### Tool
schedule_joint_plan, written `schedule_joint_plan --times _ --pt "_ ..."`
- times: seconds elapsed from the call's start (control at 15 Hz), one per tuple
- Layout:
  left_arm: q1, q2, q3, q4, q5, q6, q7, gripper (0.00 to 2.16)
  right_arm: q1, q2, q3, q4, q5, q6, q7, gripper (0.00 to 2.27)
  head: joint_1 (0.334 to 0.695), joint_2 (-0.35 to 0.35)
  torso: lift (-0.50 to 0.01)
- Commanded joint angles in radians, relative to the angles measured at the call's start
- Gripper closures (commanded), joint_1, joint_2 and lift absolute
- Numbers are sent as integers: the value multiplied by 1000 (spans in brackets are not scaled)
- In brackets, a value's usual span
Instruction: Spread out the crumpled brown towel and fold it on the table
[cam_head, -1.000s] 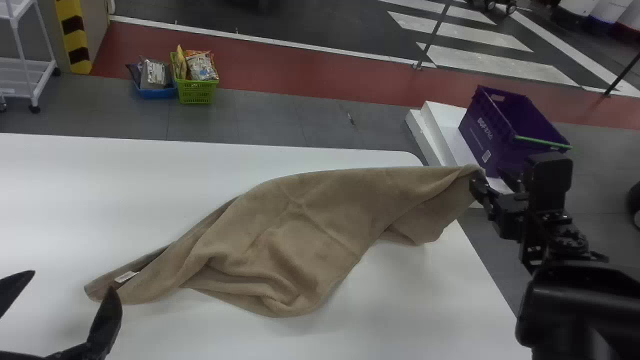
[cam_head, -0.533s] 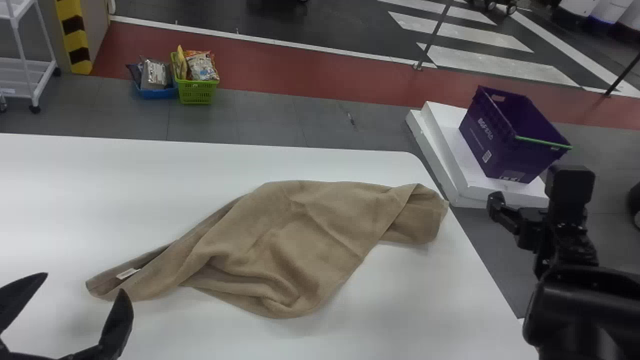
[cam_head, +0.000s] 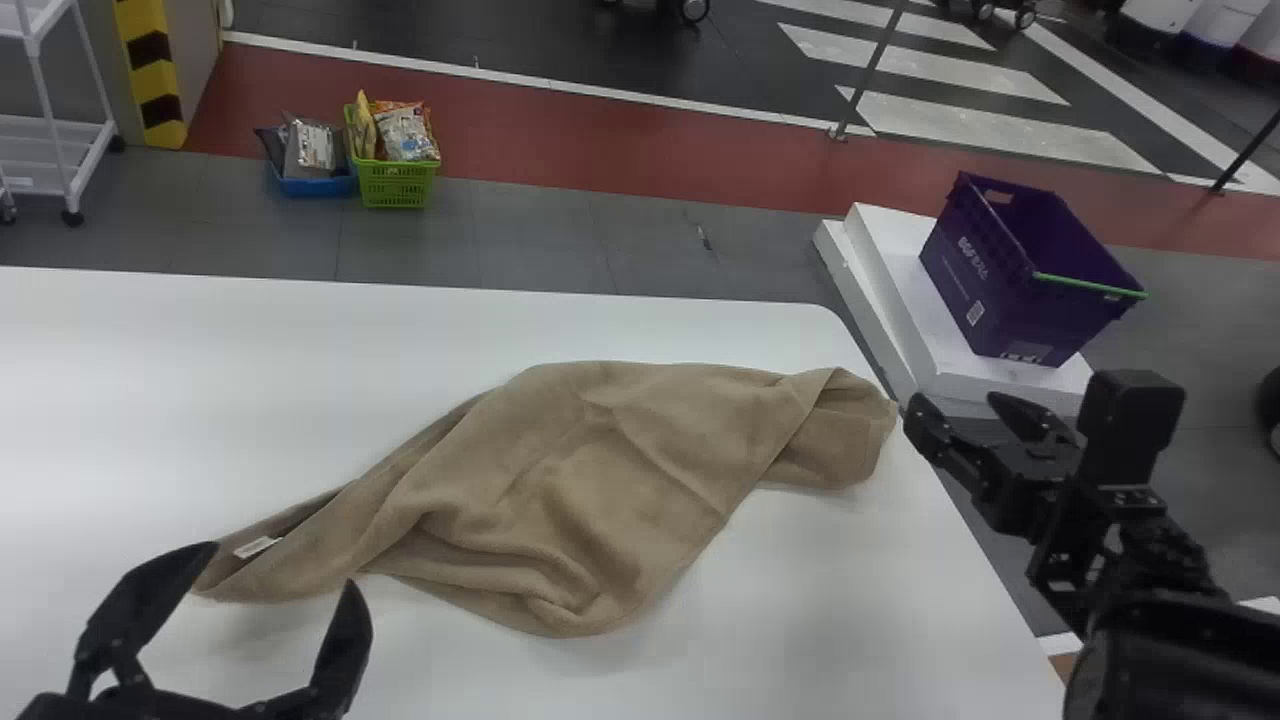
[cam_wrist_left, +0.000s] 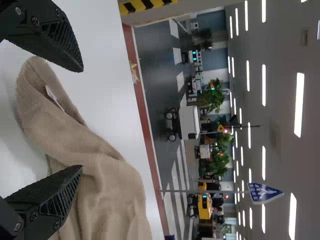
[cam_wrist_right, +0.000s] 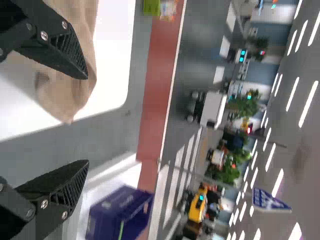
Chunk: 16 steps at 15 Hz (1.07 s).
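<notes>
Table (cam_head: 300, 370): flat white top, serves as work surface; gives backing to press cloth against. Carries the towel.

Brown towel (cam_head: 620, 470): lies askew on table, approx. diagonal, R end at table's R edge, L end tapering twd robot. Material bunched mid/near side; R end doubled over on itself. Judged: spreading incomplete, folding n/a until flat.

Purple crate (cam_head: 1000, 275): on white platform beyond table's R side; no evident role in job.

L end effector (cam_head: 281, 567): fingers wide, nothing held, at towel's tapered L end. Posn. suits taking that corner, prob. to draw it out.

R end effector (cam_head: 957, 400): fingers wide, empty, off table's R edge, just beside towel's R end. Side-on posn. prob. chosen so one finger can go under the cloth, other over. Risk: pinching both layers, or pulling towel off edge. Rec.: grip top layer only, tension both ends evenly.

White tag (cam_head: 257, 547): exposed nr L end; marks a hem, useful corner ref.
</notes>
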Motion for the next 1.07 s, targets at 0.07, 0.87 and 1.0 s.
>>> schedule_joint_plan --times 0.07,0.87,1.0 --pt "-14 2 -34 10 1 1 2 147 24 55 -119 27 -188 13 234 1828 695 -350 -127" --pt "-152 5 -256 59 24 216 42 1973 185 77 -172 13 -257 -64 335 1841 695 -350 -127" --pt "-166 2 -295 61 30 256 45 1970 186 77 -169 15 -257 -73 338 1838 695 -350 -127"
